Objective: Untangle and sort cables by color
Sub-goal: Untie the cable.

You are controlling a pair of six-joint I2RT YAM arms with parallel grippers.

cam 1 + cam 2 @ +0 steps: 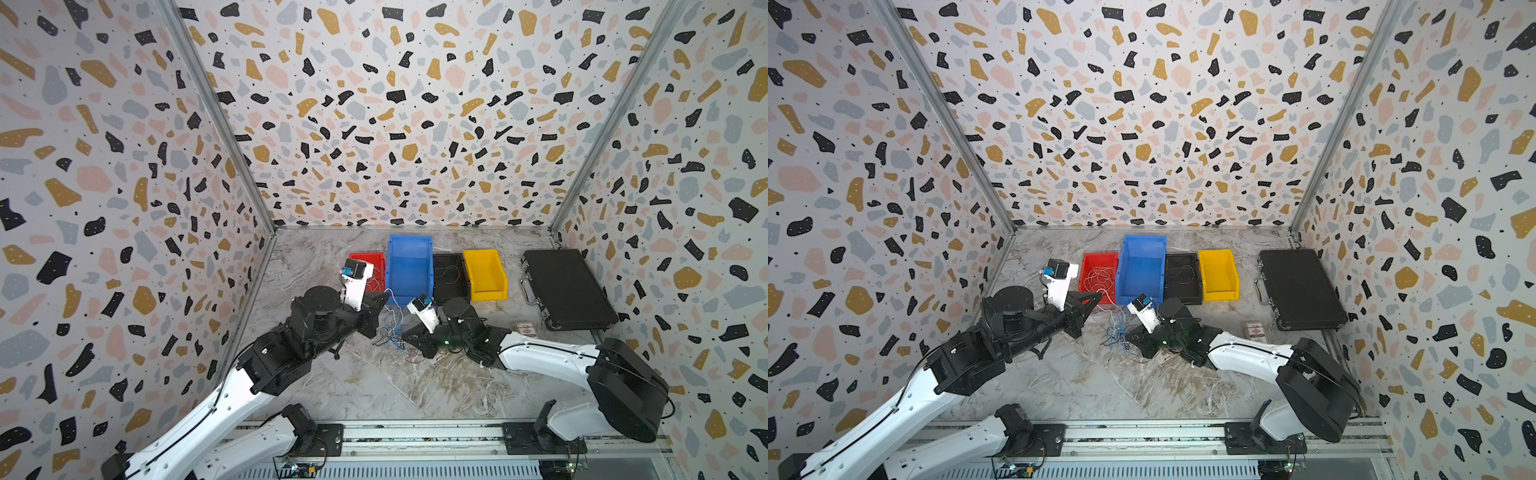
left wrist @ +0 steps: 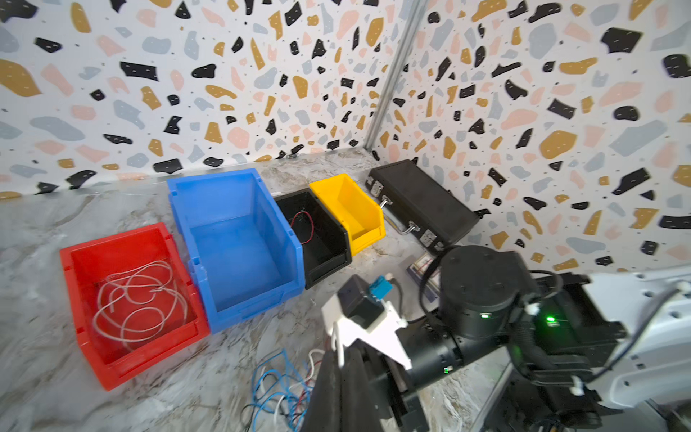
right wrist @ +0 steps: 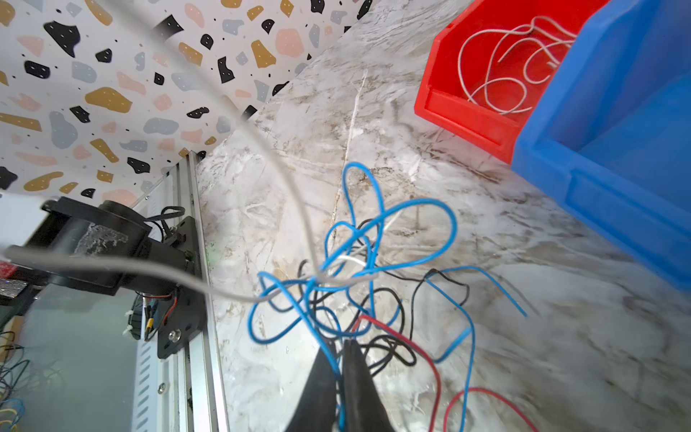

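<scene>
View from above, six o'clock at the robot's bases. Two arms reach in from six o'clock over a marbled worktop (image 1: 374, 386).

At the centre lies a tangle (image 1: 392, 332) of thin blue, white, black and red cables. The right end effector (image 3: 337, 346) sits low at the tangle's three o'clock edge. Its jaws are closed on a blue cable (image 3: 322, 341) that runs between them.

The left end effector (image 1: 1096, 298) hangs higher, at about eleven o'clock from the tangle, just in front of the red bin (image 1: 1100, 254). Its jaws are pressed together, and a white cable (image 3: 288, 179) rises from the tangle to them, apparently pinched there.

Towards twelve o'clock, four open bins stand side by side in a row. From nine to three o'clock they are:
- the red bin, holding loose white cables (image 2: 138, 303)
- a taller blue bin (image 1: 1142, 249)
- a black bin (image 1: 1179, 255), with a red cable (image 2: 304, 224) inside
- a yellow bin (image 1: 1217, 270)

At two o'clock, apart from the bins, a closed black case (image 1: 567, 286) lies flat. A small card (image 1: 524, 329) lies just beside its near corner.

Speckled walls enclose the worktop on three sides.
</scene>
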